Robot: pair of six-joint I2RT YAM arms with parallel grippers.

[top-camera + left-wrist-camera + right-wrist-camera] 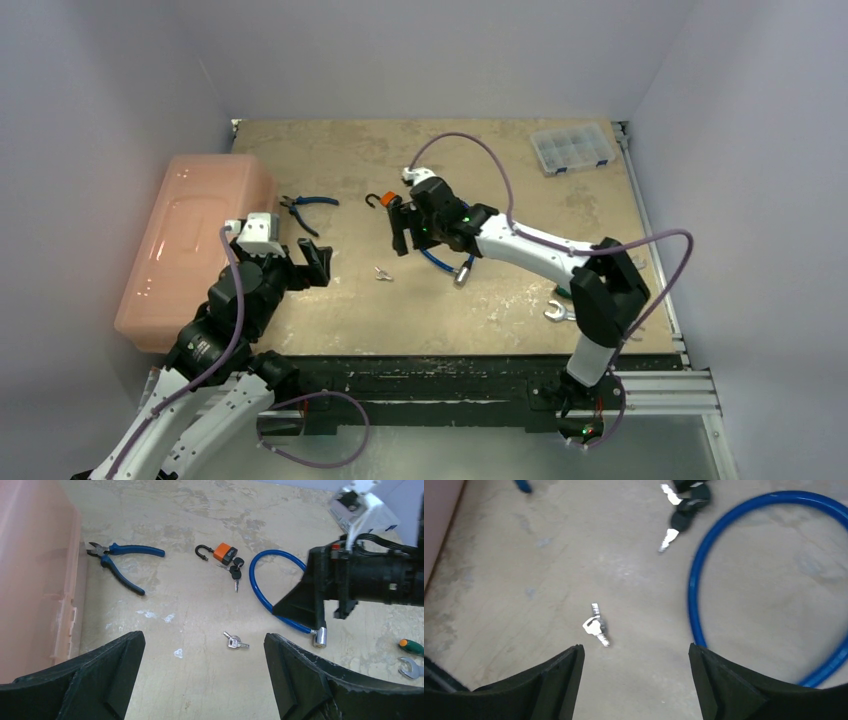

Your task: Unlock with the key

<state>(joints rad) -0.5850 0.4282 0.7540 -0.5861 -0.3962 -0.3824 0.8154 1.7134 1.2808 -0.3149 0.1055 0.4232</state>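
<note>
An orange padlock (224, 553) lies on the table with its black shackle (201, 551) swung open; it also shows in the top view (385, 200). Black-headed keys (236, 572) lie right against it, also in the right wrist view (684, 510). A small pair of silver keys (235, 641) lies loose nearer the arms, (382, 272), (595, 626). My right gripper (636, 655) is open and empty, moving well above the table between the silver keys and a blue cable lock (704, 555). My left gripper (205, 645) is open and empty, high over the table, left of the silver keys.
The blue cable lock (440, 262) ends in a silver barrel (320, 636). Blue-handled pliers (120, 562) lie beside a pink lidded box (195, 240) at the left. A clear organiser case (572, 148) stands far right. A wrench (556, 314) and a green screwdriver (412, 646) lie near the right arm.
</note>
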